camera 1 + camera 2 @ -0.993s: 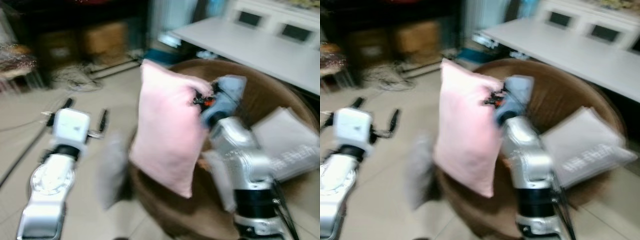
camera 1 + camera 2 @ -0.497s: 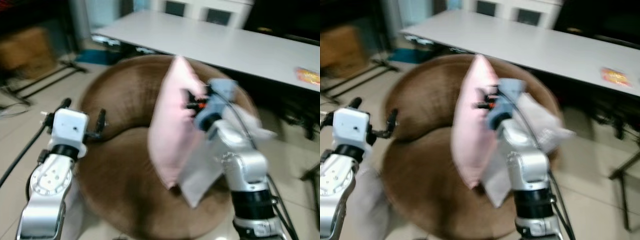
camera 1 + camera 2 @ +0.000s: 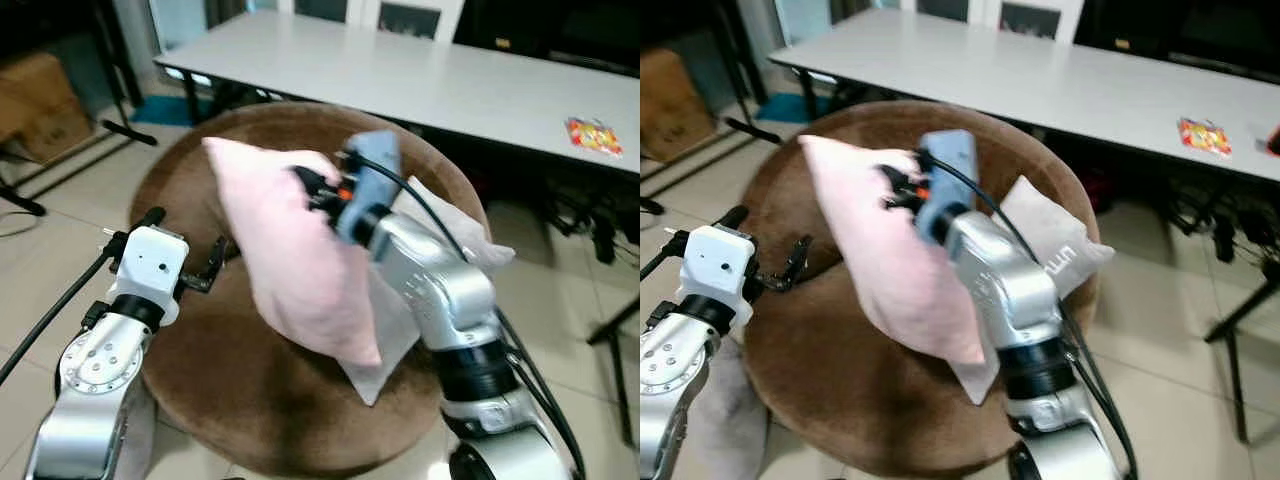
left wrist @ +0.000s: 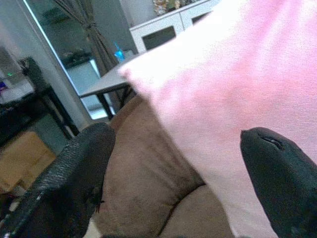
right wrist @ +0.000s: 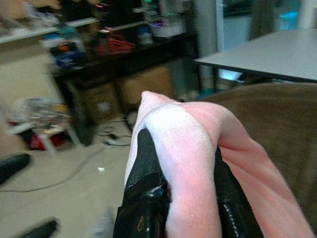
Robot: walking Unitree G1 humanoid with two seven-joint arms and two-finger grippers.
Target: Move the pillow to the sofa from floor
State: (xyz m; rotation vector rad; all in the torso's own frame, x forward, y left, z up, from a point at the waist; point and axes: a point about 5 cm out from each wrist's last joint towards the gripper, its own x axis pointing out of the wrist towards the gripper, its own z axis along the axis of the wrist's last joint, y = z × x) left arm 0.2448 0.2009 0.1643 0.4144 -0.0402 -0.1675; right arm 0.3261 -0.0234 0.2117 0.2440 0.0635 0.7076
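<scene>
A pink pillow (image 3: 290, 255) hangs over the round brown sofa (image 3: 240, 370), held up by its top edge. My right gripper (image 3: 318, 188) is shut on that edge; in the right wrist view its black fingers (image 5: 148, 198) pinch a fold of the pink pillow (image 5: 183, 148). My left gripper (image 3: 185, 250) is open to the left of the pillow, above the sofa seat. In the left wrist view its two fingers (image 4: 69, 183) stand wide apart with the pink pillow (image 4: 237, 99) just beyond them.
A grey-white cushion (image 3: 440, 230) leans on the sofa's right side behind the pink pillow. A long white table (image 3: 420, 75) stands behind the sofa, with a colourful packet (image 3: 592, 135) on it. A cardboard box (image 3: 35, 100) sits at far left. Cables (image 3: 600, 230) lie on the tiled floor at right.
The camera has swung so the sofa sits in the middle of the picture. The right gripper has carried the pillow leftward over the seat, tilting it. The left gripper stays open.
</scene>
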